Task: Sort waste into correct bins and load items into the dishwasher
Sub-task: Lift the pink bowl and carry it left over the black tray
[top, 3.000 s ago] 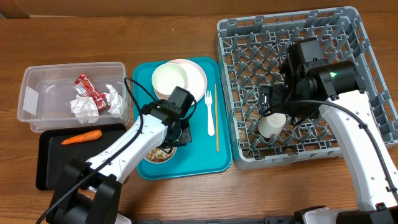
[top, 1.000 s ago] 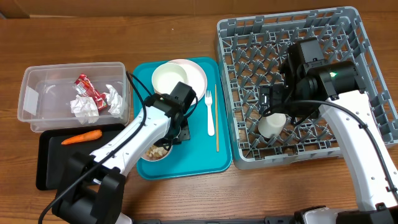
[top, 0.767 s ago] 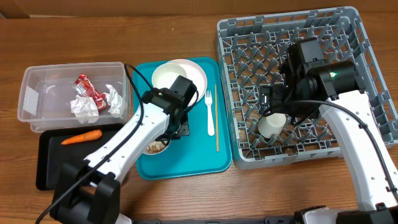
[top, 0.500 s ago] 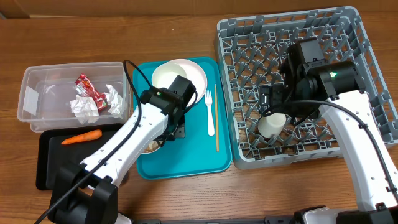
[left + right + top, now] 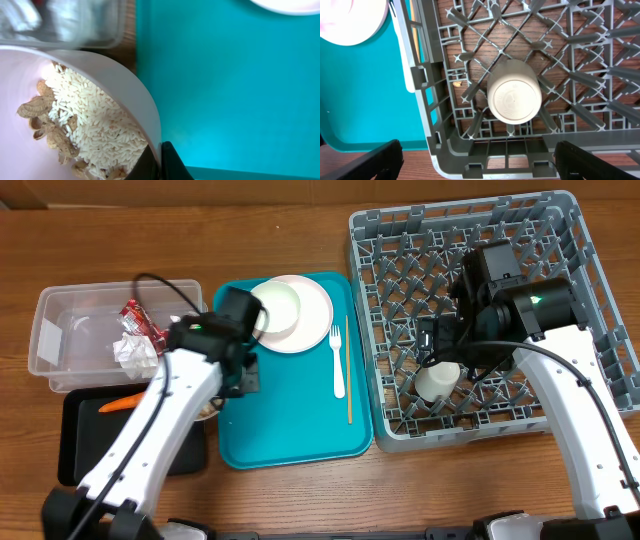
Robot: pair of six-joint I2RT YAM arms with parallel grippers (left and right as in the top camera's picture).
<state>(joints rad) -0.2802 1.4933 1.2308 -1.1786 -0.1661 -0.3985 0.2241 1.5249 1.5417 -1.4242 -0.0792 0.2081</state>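
Note:
My left gripper [image 5: 160,161] is shut on the rim of a white bowl [image 5: 95,75] holding rice-like crumbs [image 5: 95,125] and beige shells. From overhead, this gripper [image 5: 243,375] hangs at the teal tray's left edge, and the bowl [image 5: 207,409] peeks out under the arm beside the black tray [image 5: 90,445], which carries the carrot [image 5: 125,402]. The clear tub [image 5: 70,310] holds a red wrapper [image 5: 140,320] and napkins [image 5: 135,352]. My right gripper [image 5: 480,162] is open above an upturned cup [image 5: 514,98] in the grey rack [image 5: 560,240].
On the teal tray [image 5: 290,420] lie a plate [image 5: 315,320] with a bowl [image 5: 280,302] stacked on it, a white fork [image 5: 337,360] and a wooden stick [image 5: 349,370]. The rack's front left corner [image 5: 437,155] sits clear of my right fingers.
My left arm has swung left with the bowl of crumbs, off the teal tray's front left corner to the tub and black tray. The right arm has not moved.

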